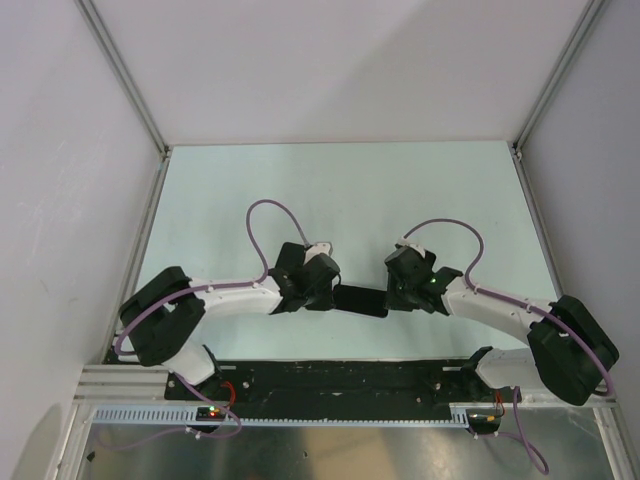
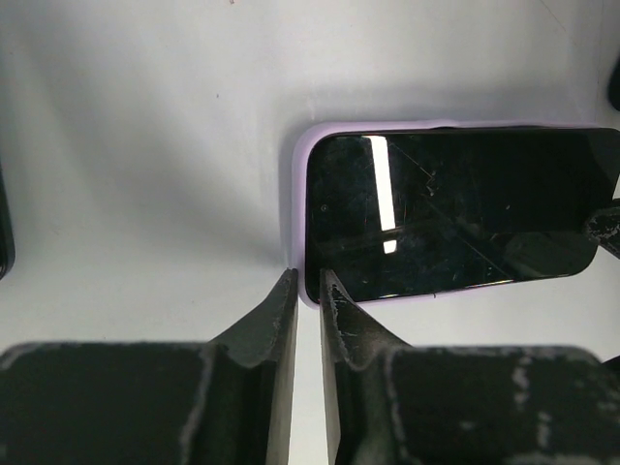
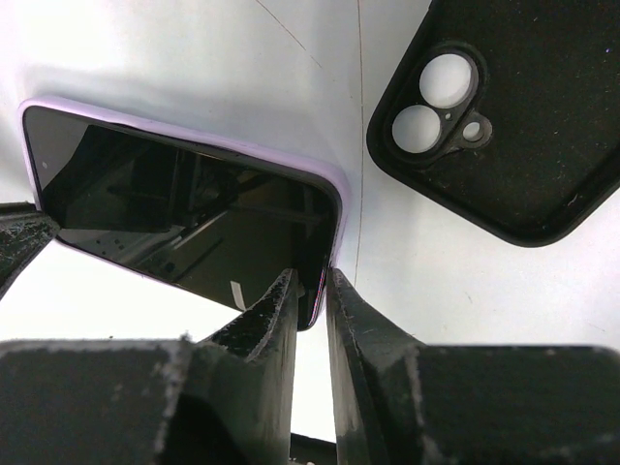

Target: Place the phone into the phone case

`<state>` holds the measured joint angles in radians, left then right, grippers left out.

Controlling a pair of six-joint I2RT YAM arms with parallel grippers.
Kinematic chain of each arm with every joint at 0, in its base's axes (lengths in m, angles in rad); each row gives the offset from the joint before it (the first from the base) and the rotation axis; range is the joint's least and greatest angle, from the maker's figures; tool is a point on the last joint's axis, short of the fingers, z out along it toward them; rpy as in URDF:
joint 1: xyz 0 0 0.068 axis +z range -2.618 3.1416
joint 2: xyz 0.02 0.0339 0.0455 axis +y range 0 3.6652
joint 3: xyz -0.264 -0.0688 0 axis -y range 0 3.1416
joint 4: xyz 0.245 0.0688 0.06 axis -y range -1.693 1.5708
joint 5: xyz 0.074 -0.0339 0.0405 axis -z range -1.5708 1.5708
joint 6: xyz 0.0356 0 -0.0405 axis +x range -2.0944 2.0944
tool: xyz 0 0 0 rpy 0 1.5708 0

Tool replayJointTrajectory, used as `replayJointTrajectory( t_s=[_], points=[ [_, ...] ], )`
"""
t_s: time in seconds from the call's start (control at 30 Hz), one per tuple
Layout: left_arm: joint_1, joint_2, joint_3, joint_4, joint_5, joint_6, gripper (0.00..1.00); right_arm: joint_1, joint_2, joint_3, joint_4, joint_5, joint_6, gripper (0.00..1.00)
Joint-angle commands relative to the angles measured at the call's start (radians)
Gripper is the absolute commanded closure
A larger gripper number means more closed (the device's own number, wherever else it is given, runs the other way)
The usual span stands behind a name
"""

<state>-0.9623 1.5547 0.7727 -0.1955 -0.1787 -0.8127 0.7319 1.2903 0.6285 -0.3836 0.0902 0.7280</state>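
A black-screened phone (image 1: 360, 300) with a lilac rim lies face up between my two grippers near the table's front edge. My left gripper (image 2: 308, 278) has its jaws nearly together on the near left corner of the phone (image 2: 455, 208), one finger outside the rim and one over the screen edge. On the opposite end, my right gripper (image 3: 308, 276) has its narrow jaws part open at a corner of the phone (image 3: 184, 208). An empty black phone case (image 3: 513, 126) with camera cut-outs lies flat just beyond, apart from the phone. The top view hides it under the right arm.
White walls with metal corner rails (image 1: 150, 120) enclose the pale table (image 1: 340, 190) on three sides. A black mounting rail (image 1: 340, 380) runs along the front edge between the arm bases. Purple cables (image 1: 275, 215) loop above both wrists.
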Motion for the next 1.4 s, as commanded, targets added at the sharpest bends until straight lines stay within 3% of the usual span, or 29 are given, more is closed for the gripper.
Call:
replayJointTrajectory(
  t_s=[0.0,0.27,0.53,0.97,1.2,1.37],
  points=[
    [-0.009,0.033,-0.02,-0.012,-0.023,-0.018,0.84,0.037,0.037,0.0,0.02,-0.013,0.001,0.78],
    [-0.009,0.034,-0.007,-0.012,-0.026,-0.019,0.84,0.093,0.078,-0.002,0.034,-0.012,0.029,0.98],
    [-0.01,0.043,0.021,-0.012,-0.023,-0.014,0.84,0.148,0.124,-0.05,0.084,-0.01,0.085,1.0],
    [-0.004,0.04,0.048,-0.015,-0.023,0.007,0.84,0.255,0.168,-0.072,0.105,0.002,0.158,0.99],
    [0.002,-0.057,0.055,-0.034,-0.033,0.039,0.79,0.161,-0.02,0.072,-0.02,0.057,0.048,0.86],
    [-0.001,-0.142,0.034,-0.07,-0.034,0.048,0.74,0.077,-0.046,0.2,-0.056,0.057,-0.048,0.79]
  ],
)
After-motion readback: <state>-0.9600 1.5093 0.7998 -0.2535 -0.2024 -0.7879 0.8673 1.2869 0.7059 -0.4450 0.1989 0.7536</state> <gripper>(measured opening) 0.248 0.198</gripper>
